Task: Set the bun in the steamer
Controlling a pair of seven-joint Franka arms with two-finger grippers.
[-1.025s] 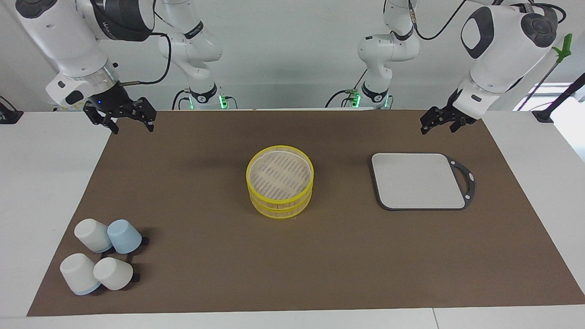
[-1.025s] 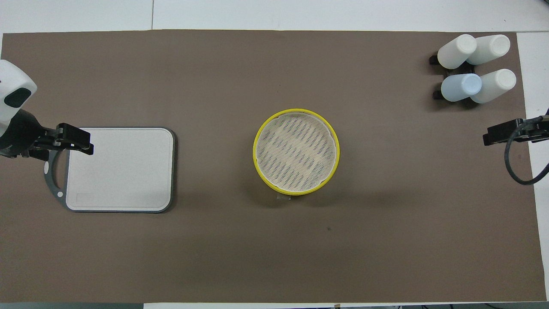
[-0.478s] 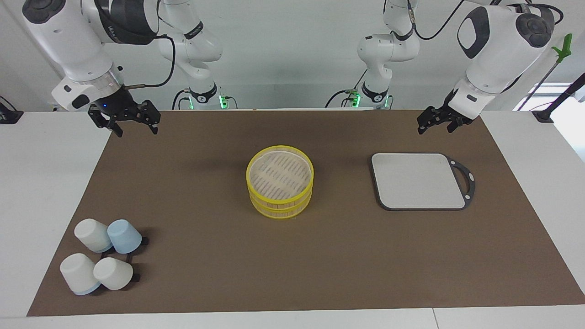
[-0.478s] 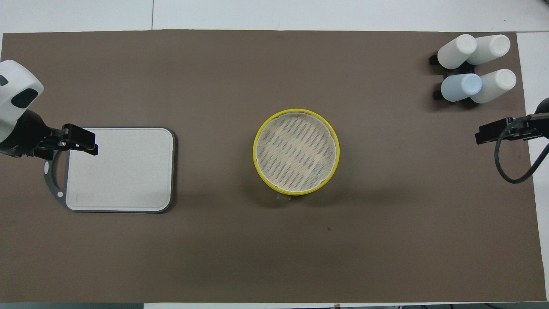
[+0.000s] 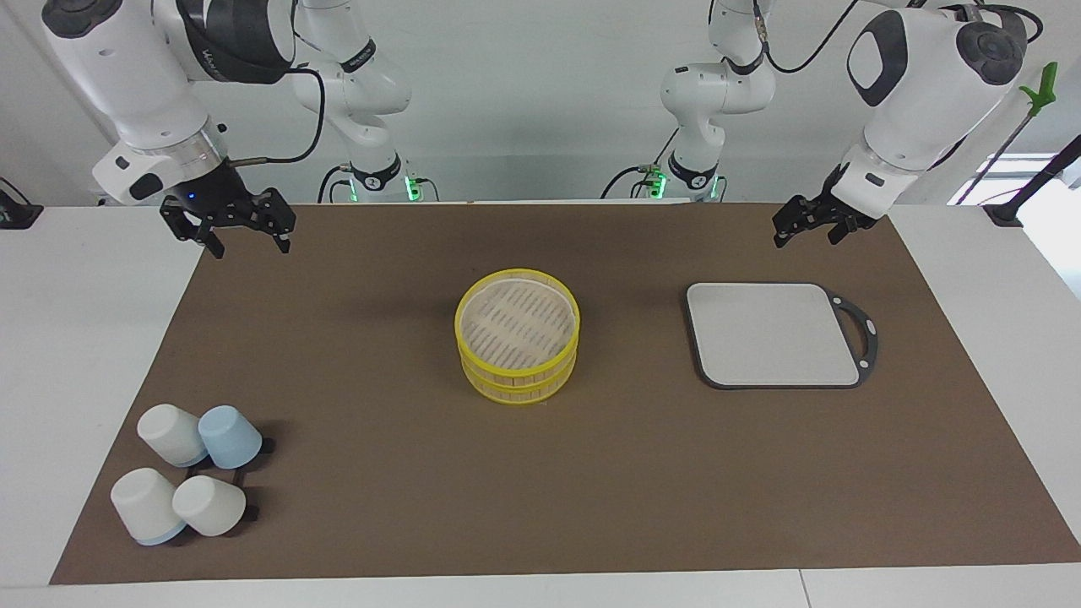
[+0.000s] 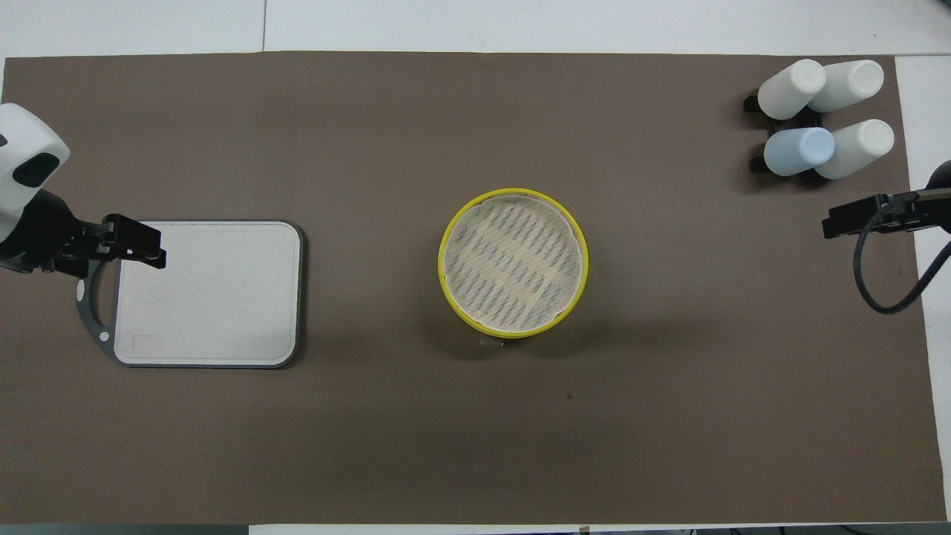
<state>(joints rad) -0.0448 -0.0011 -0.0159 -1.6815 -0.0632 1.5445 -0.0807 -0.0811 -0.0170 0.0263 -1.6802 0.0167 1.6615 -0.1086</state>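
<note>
Across the whole table we find a flat, matte brown mat (image 5: 591, 473). Next in size, toward the left arm's end, lies a grey rectangular board (image 5: 773, 333) with rounded corners, a dark rim and a loop handle; its face looks finely speckled. At the mat's middle stands the steamer (image 5: 518, 335), two round stacked tiers with glossy yellow rims, pale slatted sides and a woven-looking lid that closes the top. Toward the right arm's end, farther from the robots than the steamer, four upturned tapered cups (image 5: 190, 481) cluster on small dark stands, three white, one pale blue, all smooth. We cannot find the bun in either view. We note the right gripper (image 5: 247, 241) raised over the mat's end on its own side, fingers spread and holding nothing. We note the left gripper (image 5: 806, 235) over the mat beside the board's handle end, likewise released and empty.
</note>
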